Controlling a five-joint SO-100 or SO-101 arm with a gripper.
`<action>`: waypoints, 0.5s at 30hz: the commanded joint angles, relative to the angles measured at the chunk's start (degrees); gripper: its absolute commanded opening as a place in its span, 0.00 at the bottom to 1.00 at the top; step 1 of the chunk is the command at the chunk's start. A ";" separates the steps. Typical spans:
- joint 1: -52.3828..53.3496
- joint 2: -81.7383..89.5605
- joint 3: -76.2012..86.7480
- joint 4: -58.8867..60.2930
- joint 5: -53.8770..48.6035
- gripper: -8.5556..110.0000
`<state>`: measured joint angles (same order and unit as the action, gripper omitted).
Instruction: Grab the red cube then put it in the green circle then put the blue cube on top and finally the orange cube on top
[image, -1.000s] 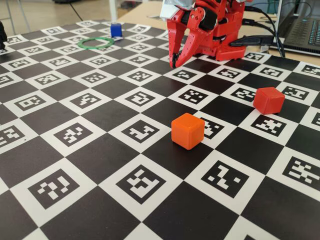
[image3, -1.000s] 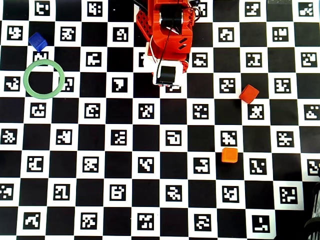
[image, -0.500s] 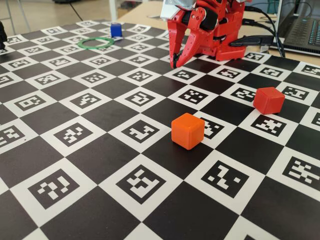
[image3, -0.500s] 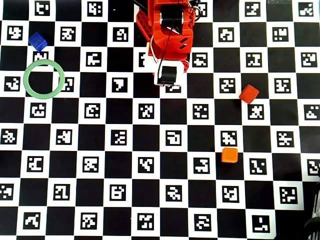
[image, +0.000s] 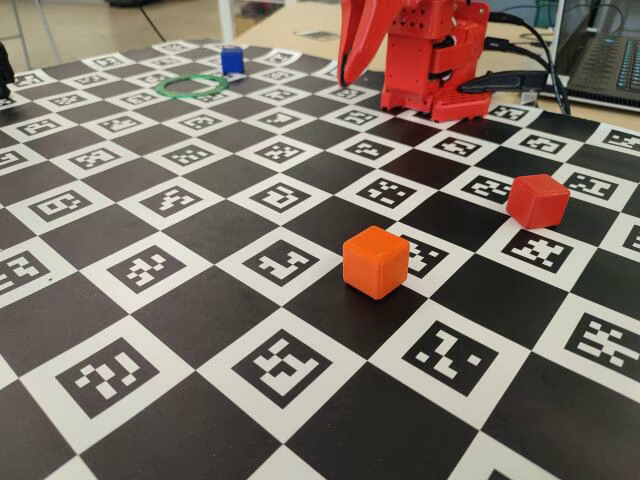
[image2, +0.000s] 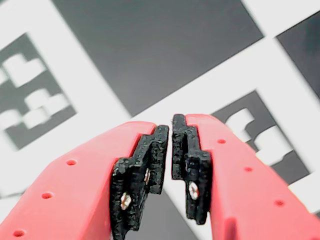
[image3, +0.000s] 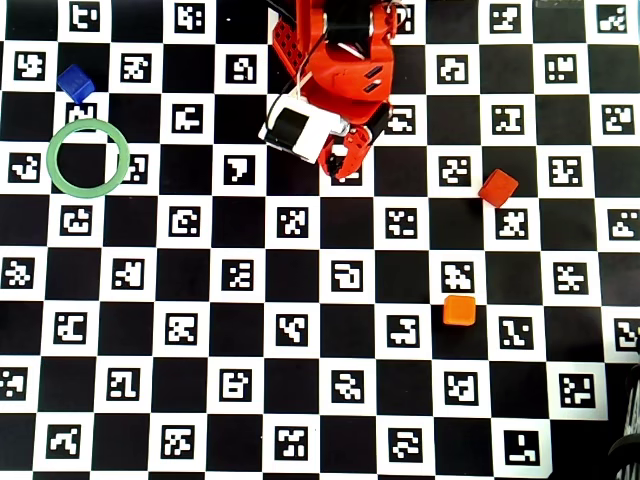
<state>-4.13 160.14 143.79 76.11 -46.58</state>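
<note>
The red cube (image3: 498, 187) (image: 538, 200) lies on the right of the checkered board, and the orange cube (image3: 460, 311) (image: 376, 262) sits nearer the front of it. Far to the left lies the green circle (image3: 51, 160) (image: 192, 86) with nothing inside it. The blue cube (image3: 75, 82) (image: 232, 60) stands just behind the ring. My red gripper (image3: 334, 167) (image: 344, 75) hangs raised in front of the arm's base, well apart from all three cubes. In the wrist view the gripper (image2: 171, 132) has its black pads almost touching, with nothing between them.
The arm's red base (image: 432, 60) stands at the back middle of the marker board. A laptop (image: 610, 55) and black cables (image: 530, 45) lie behind it on the right. A dark object (image3: 628, 445) shows at the overhead view's bottom right corner.
The gripper has risen off the board and swung so its fingers point down-right in the overhead view. The cubes and ring have not moved.
</note>
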 joint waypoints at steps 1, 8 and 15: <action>-3.34 -6.42 -17.40 5.62 9.05 0.02; -10.90 -20.57 -38.41 17.93 25.31 0.02; -9.40 -34.45 -52.03 24.96 40.17 0.10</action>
<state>-13.80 129.46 99.14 98.44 -11.87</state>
